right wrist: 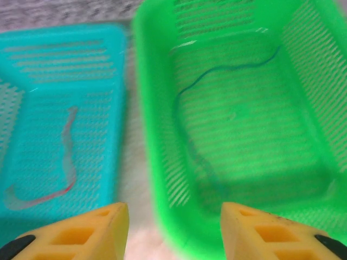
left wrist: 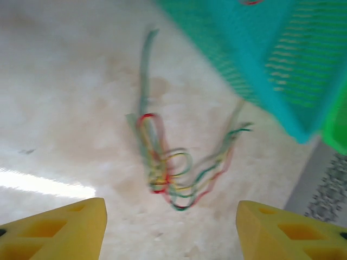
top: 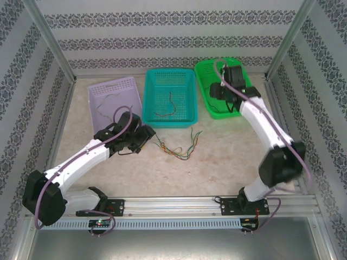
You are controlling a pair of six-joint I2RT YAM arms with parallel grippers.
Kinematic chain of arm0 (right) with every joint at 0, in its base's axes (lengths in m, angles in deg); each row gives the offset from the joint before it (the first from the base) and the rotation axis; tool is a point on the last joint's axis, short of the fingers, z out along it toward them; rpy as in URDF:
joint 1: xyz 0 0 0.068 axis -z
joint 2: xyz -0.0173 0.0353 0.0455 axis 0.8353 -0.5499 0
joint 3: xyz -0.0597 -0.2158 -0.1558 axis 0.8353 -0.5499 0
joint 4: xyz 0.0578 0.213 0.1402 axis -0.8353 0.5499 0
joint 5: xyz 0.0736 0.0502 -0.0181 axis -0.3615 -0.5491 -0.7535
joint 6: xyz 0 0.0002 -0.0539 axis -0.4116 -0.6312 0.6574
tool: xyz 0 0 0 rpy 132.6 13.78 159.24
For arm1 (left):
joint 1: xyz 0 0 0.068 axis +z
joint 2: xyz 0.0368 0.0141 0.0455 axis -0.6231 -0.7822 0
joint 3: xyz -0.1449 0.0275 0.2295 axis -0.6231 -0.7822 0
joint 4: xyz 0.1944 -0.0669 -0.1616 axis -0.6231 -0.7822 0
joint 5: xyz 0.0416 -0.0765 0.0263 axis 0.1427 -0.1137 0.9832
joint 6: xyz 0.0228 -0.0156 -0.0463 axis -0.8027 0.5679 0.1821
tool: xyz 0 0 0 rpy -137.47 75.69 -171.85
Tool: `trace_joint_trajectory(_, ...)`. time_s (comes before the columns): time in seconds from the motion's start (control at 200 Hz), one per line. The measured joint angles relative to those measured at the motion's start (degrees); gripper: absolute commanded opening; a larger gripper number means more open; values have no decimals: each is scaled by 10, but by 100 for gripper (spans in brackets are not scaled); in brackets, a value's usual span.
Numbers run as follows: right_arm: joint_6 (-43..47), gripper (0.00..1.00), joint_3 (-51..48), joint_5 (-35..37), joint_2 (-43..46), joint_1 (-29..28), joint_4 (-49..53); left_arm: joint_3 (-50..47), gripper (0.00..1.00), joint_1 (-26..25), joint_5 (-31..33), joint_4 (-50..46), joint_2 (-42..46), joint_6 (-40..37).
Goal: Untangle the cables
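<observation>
A tangle of thin green, yellow and red cables (top: 179,147) lies on the table in front of the teal basket (top: 187,116). In the left wrist view the tangle (left wrist: 173,173) is blurred, just ahead of my left gripper (left wrist: 171,233). That gripper is open, with nothing between its yellow fingers (left wrist: 59,227). From above, the left gripper (top: 146,134) is just left of the tangle. My right gripper (right wrist: 174,233) hangs open and empty above the near left rim of the green basket (right wrist: 157,179). A dark cable (right wrist: 217,76) lies loose in that basket.
A reddish cable (right wrist: 68,157) lies in the teal basket (right wrist: 114,108), where just one thin cable shows from above. A purple basket (top: 95,92) at the back left holds a thin cable (top: 105,105). The three baskets line the back; metal posts and patterned walls close the sides.
</observation>
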Motion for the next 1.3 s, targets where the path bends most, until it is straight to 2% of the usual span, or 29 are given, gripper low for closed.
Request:
trace_joint_trajectory(0.095,-82,49,-119,-13,103,-84,-19,-54,66,0,-9,27,-6,48)
trace_joint_trajectory(0.22,-188,51,-258,-33,175,-165,-29,-71,68,-5,-20,66,-42,81)
trace_joint_trajectory(0.395,-303,54,-396,-59,224,-177,-45,-36,69,-31,-34,117,-124,85)
trace_joint_trajectory(0.54,-361,49,-433,-92,202,-177,-98,-27,66,-56,-39,167,-179,85)
trace_joint_trajectory(0.634,-388,46,-440,-101,167,-176,-146,-22,60,-63,-38,174,-196,84)
trace_joint_trajectory(0.789,-415,38,-445,-114,99,-157,-214,1,39,-63,-35,178,-212,72)
trace_joint_trajectory(0.884,-417,32,-444,-115,61,-149,-234,0,26,-64,-33,185,-226,68)
trace_joint_trajectory(0.999,-419,24,-444,-116,31,-147,-243,-7,17,-64,-31,187,-238,66)
trace_joint_trajectory(1.299,-422,26,-443,-118,17,-144,-259,-23,0,-64,-23,176,-214,56)
